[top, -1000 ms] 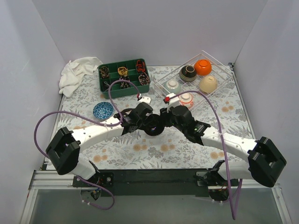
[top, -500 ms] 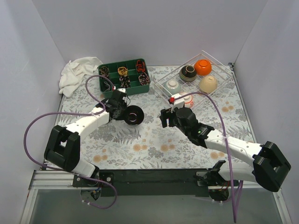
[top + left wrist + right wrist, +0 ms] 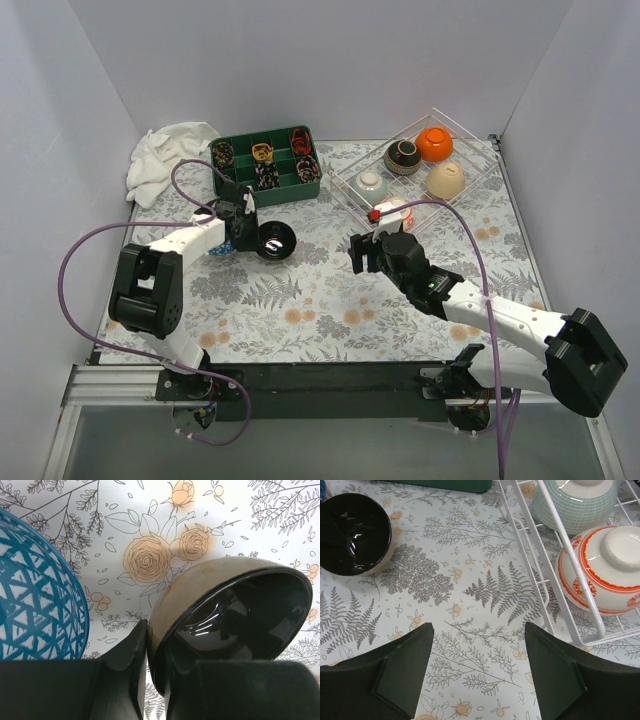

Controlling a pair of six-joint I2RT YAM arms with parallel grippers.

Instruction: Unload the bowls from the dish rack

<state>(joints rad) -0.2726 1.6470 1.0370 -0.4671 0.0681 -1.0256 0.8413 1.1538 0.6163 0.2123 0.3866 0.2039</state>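
Observation:
My left gripper (image 3: 252,236) is shut on the rim of a black bowl with a tan outside (image 3: 277,242), one finger inside and one outside (image 3: 155,675). The bowl (image 3: 225,615) is tilted, low at the table beside a blue patterned bowl (image 3: 35,595). The black bowl also shows in the right wrist view (image 3: 352,532). My right gripper (image 3: 362,252) is open and empty (image 3: 477,675) over the table, just left of the wire dish rack (image 3: 352,180). The rack holds an upside-down red-and-white bowl (image 3: 605,570), a green bowl (image 3: 575,505), a dark bowl (image 3: 403,156), an orange bowl (image 3: 435,144) and a cream bowl (image 3: 446,180).
A green divided tray (image 3: 265,163) with small items stands at the back, left of the rack. A white cloth (image 3: 165,155) lies in the back left corner. The rack's near wire wall (image 3: 540,580) is close to my right finger. Grey walls enclose the table.
Both grippers were together at the black bowl mid-table. My left gripper carried it left, beside the blue bowl. My right gripper drew back toward the rack, empty.

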